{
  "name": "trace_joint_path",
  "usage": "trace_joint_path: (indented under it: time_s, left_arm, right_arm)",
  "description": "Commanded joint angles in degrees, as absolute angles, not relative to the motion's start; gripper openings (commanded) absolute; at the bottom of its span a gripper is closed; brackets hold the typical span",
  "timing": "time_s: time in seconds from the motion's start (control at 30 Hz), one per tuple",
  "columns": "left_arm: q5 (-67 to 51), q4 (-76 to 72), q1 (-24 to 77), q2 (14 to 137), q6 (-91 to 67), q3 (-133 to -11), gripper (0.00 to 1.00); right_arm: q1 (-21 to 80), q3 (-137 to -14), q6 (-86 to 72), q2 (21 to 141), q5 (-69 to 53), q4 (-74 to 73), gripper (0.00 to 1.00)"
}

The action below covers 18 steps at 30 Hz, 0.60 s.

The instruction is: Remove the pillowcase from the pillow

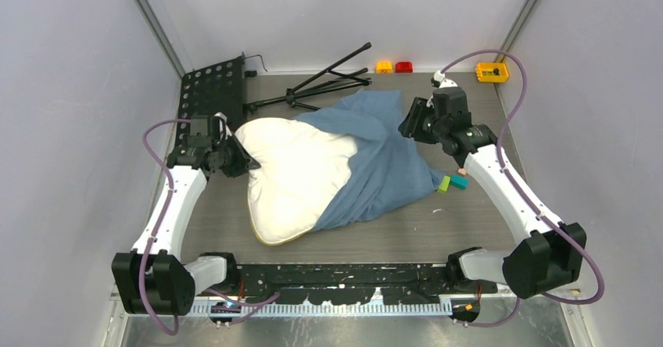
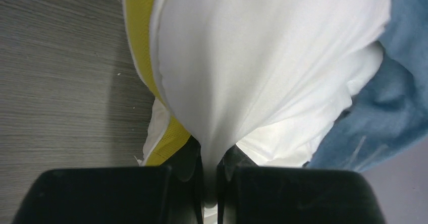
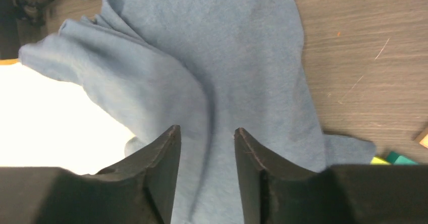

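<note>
While the left gripper (image 2: 209,169) clamped the pillow (image 1: 297,167) tight, the right gripper (image 3: 207,135) hovered above the pillowcase (image 1: 391,163), jaws apart.

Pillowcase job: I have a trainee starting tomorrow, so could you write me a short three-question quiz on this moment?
1. True or false: the pillowcase already lies completely clear of the pillow.
2. What does the left gripper pinch? A: the pillow's white fabric. B: the blue cloth. C: nothing.
3. Fill in: the green block lies on the table next to the ___ arm.

Key: 1 false, the cloth still covers the pillow's right part; 2 A; 3 right.
</note>
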State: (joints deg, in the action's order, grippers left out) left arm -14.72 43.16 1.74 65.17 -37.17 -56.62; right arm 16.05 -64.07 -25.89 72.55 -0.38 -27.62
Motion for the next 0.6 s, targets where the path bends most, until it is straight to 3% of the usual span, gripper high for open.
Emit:
trace_joint_path:
  time_s: [0.0, 0.13, 0.33, 0.5, 0.57]
  left_arm:
    - [-14.75, 39.96, 1.61, 66.04, -34.93, -60.48, 0.00]
    - [-12.95, 39.40, 3.35, 66.12, -33.65, -61.32, 0.04]
    - [-9.31, 43.96, 4.50, 67.55, -31.83, -64.01, 0.66]
    - [-1.57, 52.04, 4.49, 66.25, -31.97, -66.87, 0.95]
    - [-2.46, 54.97, 4.48, 64.71, -32.93, -66.47, 0.99]
  right_arm:
    - [14.85, -69.56, -23.59, 71.22, -3.20, -31.13, 0.58]
    - [14.80, -69.54, -24.25, 69.80, -5.16, -32.77, 0.79]
    - [14.85, -69.22, -29.82, 65.44, -7.48, -37.67, 0.86]
    - [14.84, -67.00, -29.51, 63.26, -5.87, -41.63, 0.87]
    - [14.80, -65.79, -29.72, 62.19, -6.20, -42.65, 0.88]
